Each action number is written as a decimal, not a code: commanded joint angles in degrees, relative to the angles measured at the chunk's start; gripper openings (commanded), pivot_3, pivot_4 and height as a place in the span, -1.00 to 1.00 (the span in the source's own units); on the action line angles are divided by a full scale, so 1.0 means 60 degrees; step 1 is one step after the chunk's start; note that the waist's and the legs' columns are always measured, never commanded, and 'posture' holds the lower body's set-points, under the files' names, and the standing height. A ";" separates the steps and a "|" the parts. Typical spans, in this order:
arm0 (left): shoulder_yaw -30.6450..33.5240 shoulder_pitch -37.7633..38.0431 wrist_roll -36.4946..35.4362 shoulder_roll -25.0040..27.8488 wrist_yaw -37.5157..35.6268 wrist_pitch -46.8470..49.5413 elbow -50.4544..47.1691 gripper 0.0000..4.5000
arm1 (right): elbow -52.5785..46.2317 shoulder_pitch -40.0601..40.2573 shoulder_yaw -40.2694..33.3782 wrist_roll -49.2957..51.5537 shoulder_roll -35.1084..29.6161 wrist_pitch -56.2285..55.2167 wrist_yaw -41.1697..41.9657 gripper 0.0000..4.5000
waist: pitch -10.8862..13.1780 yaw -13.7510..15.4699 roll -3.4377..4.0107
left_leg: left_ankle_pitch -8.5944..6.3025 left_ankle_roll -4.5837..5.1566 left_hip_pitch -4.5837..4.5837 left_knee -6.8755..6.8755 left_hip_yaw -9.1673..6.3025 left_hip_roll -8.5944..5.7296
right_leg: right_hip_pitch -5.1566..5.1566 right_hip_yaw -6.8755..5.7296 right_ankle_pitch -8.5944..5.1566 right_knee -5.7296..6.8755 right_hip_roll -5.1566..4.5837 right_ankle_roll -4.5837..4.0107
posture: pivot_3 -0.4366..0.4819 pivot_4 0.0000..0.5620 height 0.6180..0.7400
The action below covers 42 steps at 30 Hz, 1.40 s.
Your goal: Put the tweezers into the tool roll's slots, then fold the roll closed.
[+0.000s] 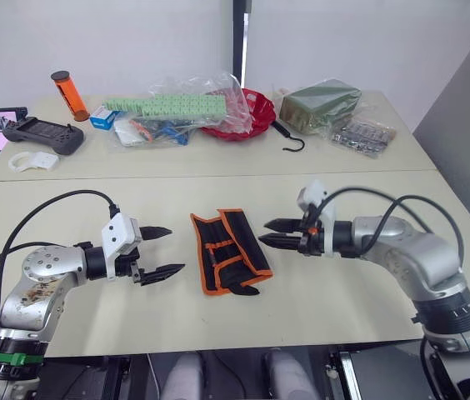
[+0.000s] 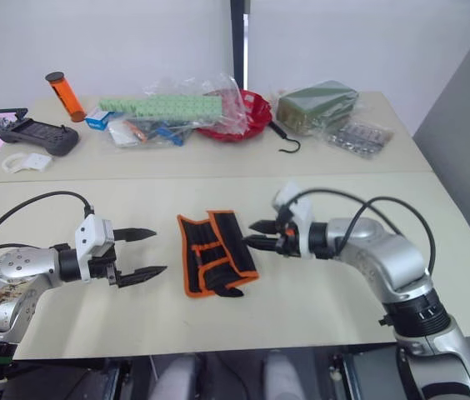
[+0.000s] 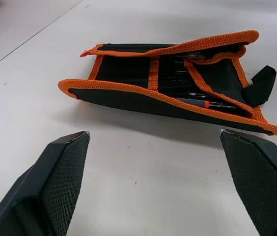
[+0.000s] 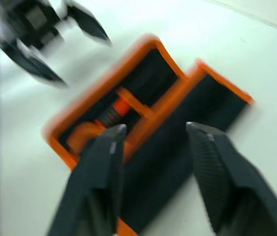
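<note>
The tool roll (image 1: pixel 228 250), black fabric with orange trim, lies half folded on the table between my two grippers, its black strap (image 1: pixel 246 290) sticking out at the near end. Inside it, slim dark tools (image 3: pixel 197 98) sit in the slots (image 3: pixel 178 81) under the raised flap. My left gripper (image 1: pixel 177 249) hovers open just left of the roll, empty. My right gripper (image 1: pixel 262 232) is closing at the roll's right edge, with its fingertips (image 4: pixel 119 132) just above the fabric and nothing held.
At the back of the table stand a red bowl (image 1: pixel 247 112), a black hook (image 1: pixel 289 140), bags of green parts (image 1: pixel 172 108), a bagged green box (image 1: pixel 318 104), an orange tube (image 1: pixel 70 94) and a black controller (image 1: pixel 42 135).
</note>
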 commanded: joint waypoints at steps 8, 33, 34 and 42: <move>0.0119 -0.0055 -0.0173 0.0081 -0.0111 -0.0012 -0.0231 0.99 | 0.1888 0.0027 0.0510 -0.1544 0.1014 -0.2790 0.1505 -0.99 | 0.0003 0.0043 -0.0003 | 0.0000 0.0000 -0.0003 0.0004 0.0001 -0.0001 | 0.0001 0.0001 0.0002 0.0005 -0.0002 -0.0004 | -0.05 -0.47 1.00; -0.0018 -0.0199 -0.0266 -0.0124 -0.0020 0.0217 -0.0281 0.99 | 0.1374 0.1117 0.0548 -0.2667 0.1648 -0.1952 0.1063 -0.99 | -0.0027 0.0028 -0.0045 | -0.0001 -0.0002 0.0181 -0.0028 0.0000 0.0013 | 0.0177 0.0000 -0.0014 -0.0005 0.0007 -0.0010 | -0.05 -0.47 1.00; 0.0006 -0.0183 -0.0312 -0.0158 0.0009 0.0292 -0.0304 0.99 | 0.1362 0.1105 0.0314 -0.2479 0.1668 -0.1986 0.1104 -0.99 | -0.0026 0.0029 -0.0045 | -0.0001 -0.0002 0.0172 -0.0027 0.0000 0.0010 | 0.0170 0.0000 -0.0012 -0.0005 0.0005 -0.0013 | -0.05 -0.47 1.00; 0.0480 0.0277 -0.1492 -0.0531 0.0523 0.1614 -0.0983 0.99 | 0.1248 0.1187 0.0101 -0.2105 0.1589 -0.2250 0.1722 -0.99 | -0.0007 0.0056 -0.0042 | -0.0001 -0.0002 0.0146 -0.0025 -0.0002 0.0002 | 0.0154 -0.0002 -0.0013 -0.0011 -0.0005 -0.0010 | -0.05 -0.47 1.00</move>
